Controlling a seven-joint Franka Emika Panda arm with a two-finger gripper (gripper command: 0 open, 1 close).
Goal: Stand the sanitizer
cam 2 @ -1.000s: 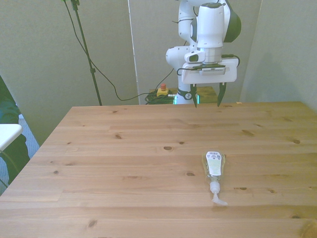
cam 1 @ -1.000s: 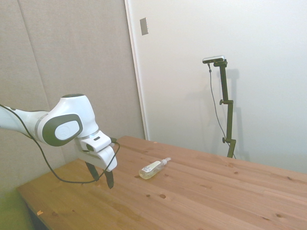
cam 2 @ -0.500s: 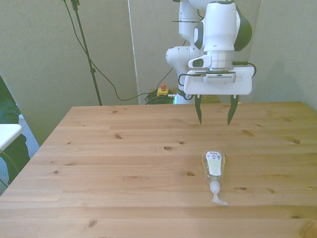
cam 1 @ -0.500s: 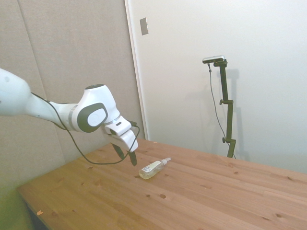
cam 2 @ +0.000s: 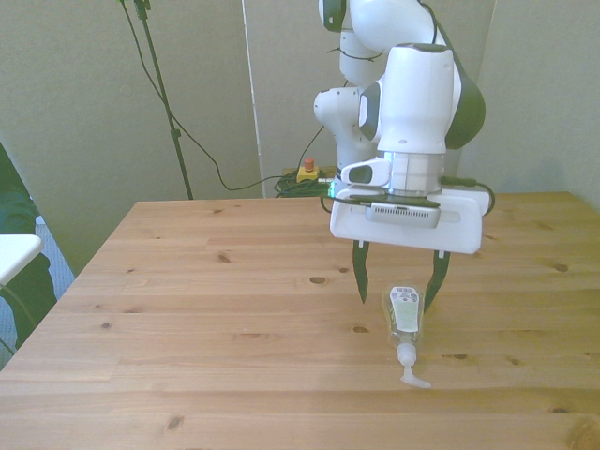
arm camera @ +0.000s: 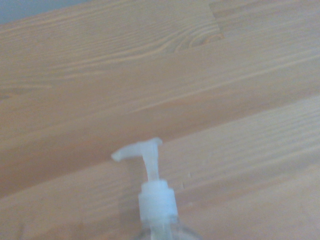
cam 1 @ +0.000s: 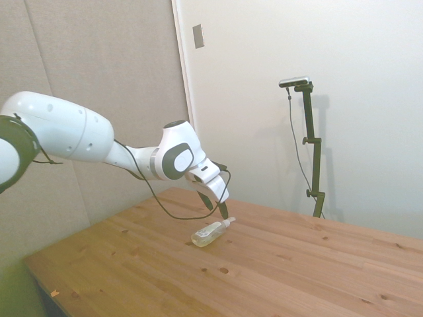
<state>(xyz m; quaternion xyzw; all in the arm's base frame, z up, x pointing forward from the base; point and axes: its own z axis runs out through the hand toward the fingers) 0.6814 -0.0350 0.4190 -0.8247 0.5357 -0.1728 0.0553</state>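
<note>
From the side, the white Franka arm is reaching in over the wooden table, and its gripper is hanging just above the sanitizer, which is lying flat on its side on the boards with its pump top pointing away from the arm; whether a fingertip is touching the bottle cannot be told from here. In the front view, the gripper is holding its two dark fingers wide apart, one on either side of the label end of the sanitizer, with nothing between them yet; the bottle is lying lengthwise toward the camera, its white pump nozzle nearest the table's near edge, toward the front view's right of centre. In the wrist view, the pump top and the neck of the clear bottle are showing, slightly soft in focus, against bare wood grain, so the camera is looking down at the nozzle end. The step in hand looks like the approach before the grasp. To do it well, the fingers should probably be coming down evenly astride the body, closing across the narrow width rather than on the slippery pump, low enough to grip firmly yet leaving room to pivot the bottle onto its base.
</note>
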